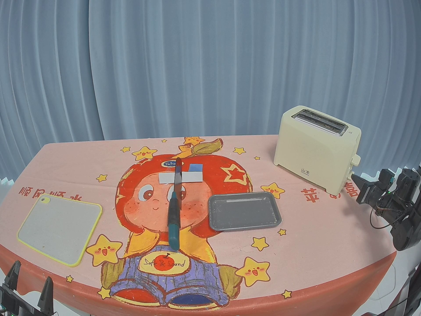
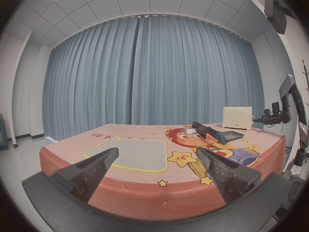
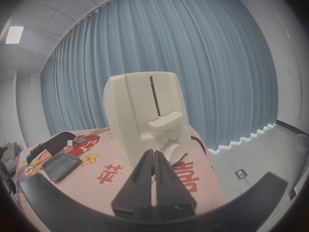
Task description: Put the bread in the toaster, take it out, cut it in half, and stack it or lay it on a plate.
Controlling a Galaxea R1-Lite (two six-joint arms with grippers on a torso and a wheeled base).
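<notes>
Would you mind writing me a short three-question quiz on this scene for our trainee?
1. Which lies between the cutting board and the grey tray? A spoon, B knife, C cup.
2. True or false: the right claw is shut, pointing at the toaster's lever end.
3. Fill in: the left claw is ___ (open or shut).
Key: 1 B; 2 true; 3 open.

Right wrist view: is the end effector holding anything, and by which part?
Nothing is held. The right end effector is shut on nothing, in front of the lever end of the toaster; the left end effector is open and empty.
</notes>
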